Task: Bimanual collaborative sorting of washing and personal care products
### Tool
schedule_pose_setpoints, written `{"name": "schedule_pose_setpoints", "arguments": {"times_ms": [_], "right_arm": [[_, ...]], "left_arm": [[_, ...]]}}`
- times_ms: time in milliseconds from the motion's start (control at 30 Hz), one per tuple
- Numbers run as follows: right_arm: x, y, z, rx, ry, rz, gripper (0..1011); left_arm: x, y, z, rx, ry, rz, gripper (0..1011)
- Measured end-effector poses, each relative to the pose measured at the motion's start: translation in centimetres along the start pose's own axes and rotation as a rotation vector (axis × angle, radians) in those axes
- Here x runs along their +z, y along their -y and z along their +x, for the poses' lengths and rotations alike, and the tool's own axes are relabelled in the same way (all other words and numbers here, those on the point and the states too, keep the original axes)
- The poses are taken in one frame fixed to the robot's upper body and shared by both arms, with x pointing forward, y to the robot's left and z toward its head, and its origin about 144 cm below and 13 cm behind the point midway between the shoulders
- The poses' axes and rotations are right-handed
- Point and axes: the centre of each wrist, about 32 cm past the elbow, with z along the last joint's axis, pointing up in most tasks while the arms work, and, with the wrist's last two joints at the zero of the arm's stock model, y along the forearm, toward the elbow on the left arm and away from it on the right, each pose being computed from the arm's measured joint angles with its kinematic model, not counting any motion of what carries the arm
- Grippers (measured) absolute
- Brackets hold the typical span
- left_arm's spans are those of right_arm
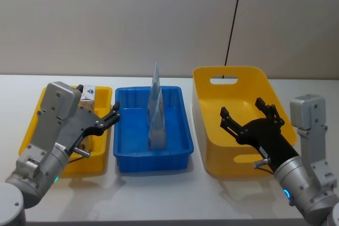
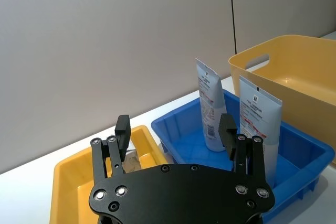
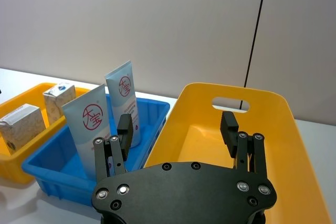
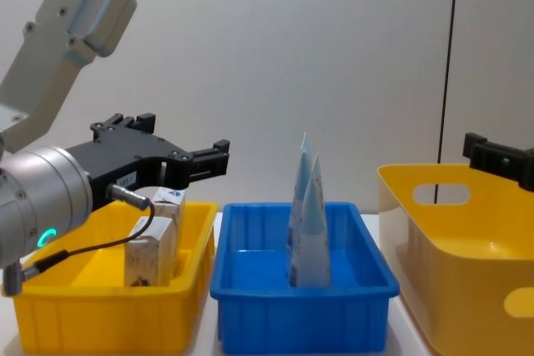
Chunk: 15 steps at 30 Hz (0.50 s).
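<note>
Nearest, the left gripper (image 2: 175, 128) hovers with its claw spread wide and empty over a yellow tray (image 1: 92, 165) on the left. The right gripper (image 3: 177, 123), likewise spread and empty, hangs over a yellow basket (image 1: 212, 146) on the right. Between them on the white table (image 1: 159, 199), a blue bin (image 1: 153, 161) holds two tubes (image 1: 157, 128) upright, one behind the other. Two beige packs (image 4: 150, 260) stand along the tray's right side.

Two slim pale-blue tubes (image 1: 158, 128) (each with a round red mark on one face) stand upright, flat crimped ends up, one just behind the other in the middle of the blue bin (image 1: 130, 130), while two small beige cartons (image 3: 21, 124), soap perhaps, stand in the left yellow tray (image 4: 108, 318).
</note>
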Motion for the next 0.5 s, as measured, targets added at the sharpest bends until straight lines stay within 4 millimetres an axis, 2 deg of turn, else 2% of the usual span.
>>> {"name": "schedule_pose_setpoints", "arguments": {"times_ms": [500], "right_arm": [[0.00, 0.00, 0.00, 0.000, 0.000, 0.000, 1002]], "left_arm": [[0.00, 0.00, 0.00, 0.000, 0.000, 0.000, 1001]]}}
